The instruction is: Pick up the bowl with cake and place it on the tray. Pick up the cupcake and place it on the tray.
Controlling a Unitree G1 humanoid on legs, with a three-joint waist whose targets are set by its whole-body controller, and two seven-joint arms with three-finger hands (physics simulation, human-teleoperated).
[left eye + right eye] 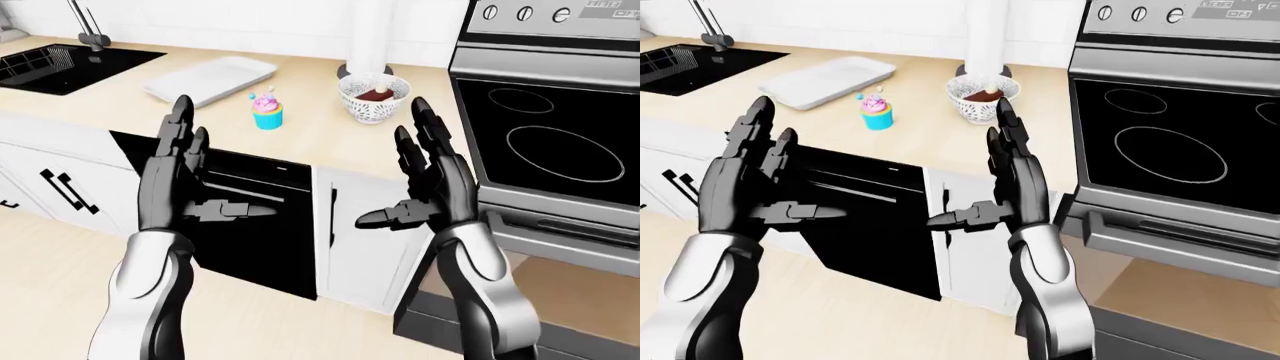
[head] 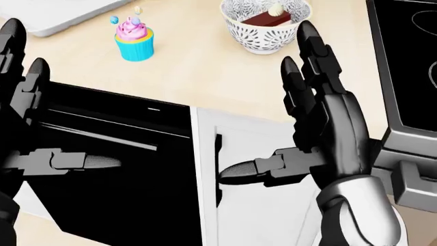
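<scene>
Bowl with cake (image 1: pixel 375 98) on wooden counter (image 1: pixel 320 139), top centre of left-eye view, just left of black stove (image 1: pixel 555 131); cupcake (image 1: pixel 267 110) standing left of it, apart, near white tray (image 1: pixel 210 80) at upper left. Sink (image 1: pixel 60 66) with faucet (image 1: pixel 90 30) far left. Left hand (image 1: pixel 180 176) and right hand (image 1: pixel 430 184) both raised, fingers spread wide, gripping nothing, palms facing each other, well short of bowl. Black dishwasher (image 1: pixel 255 225) below counter between them

On the counter we see a white patterned bowl (image 1: pixel 375 100) holding chocolate cake, a cupcake (image 1: pixel 267 111) in a blue wrapper upright left of it, and a white tray (image 1: pixel 210 80) farther left.
</scene>
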